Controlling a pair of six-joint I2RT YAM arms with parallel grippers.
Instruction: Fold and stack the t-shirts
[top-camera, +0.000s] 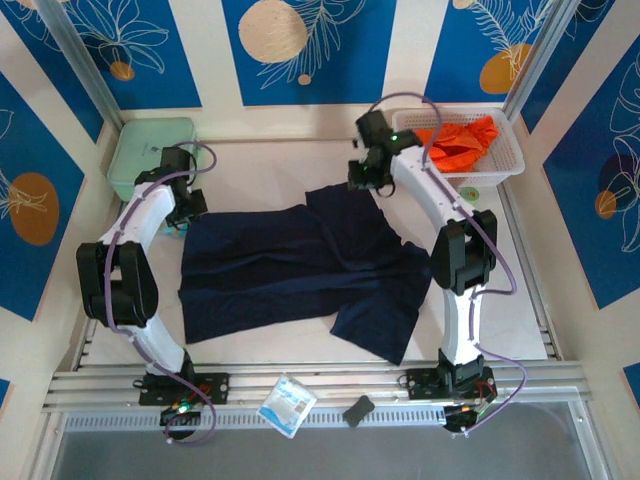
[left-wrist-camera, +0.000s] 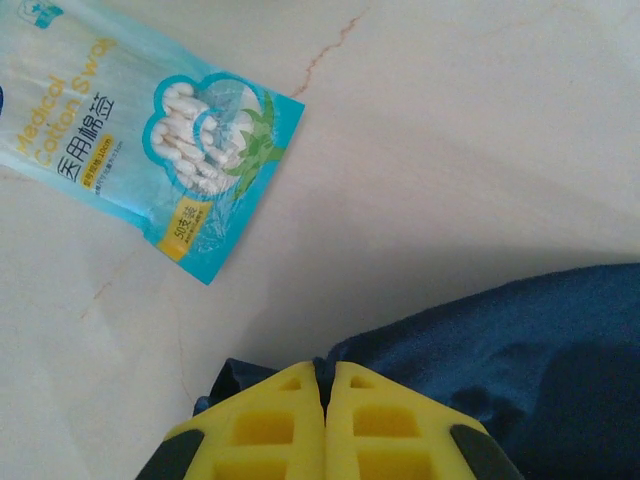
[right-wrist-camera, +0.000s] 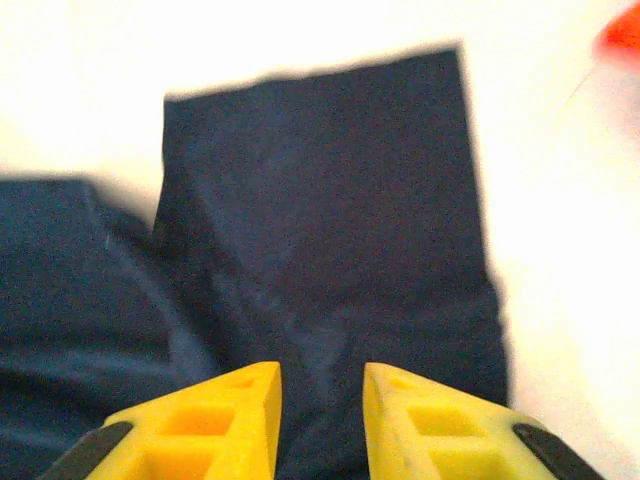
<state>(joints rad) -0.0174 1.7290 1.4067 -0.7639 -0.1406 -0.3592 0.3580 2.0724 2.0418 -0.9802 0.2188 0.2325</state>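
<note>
Sitting in basket: orange t-shirt | left fingers closed | right fingers parted

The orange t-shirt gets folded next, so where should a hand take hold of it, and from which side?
Probably pinch a raised fold of the orange t-shirt, coming straight down from above: it lies crumpled inside the basket, whose walls close off the sides, and its bunched top offers ridges to close on. The right hand sits nearer.

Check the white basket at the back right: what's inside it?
A crumpled orange t-shirt lies inside the white basket, filling its left part. Anything beneath the cloth is covered, so I cannot tell.
</note>
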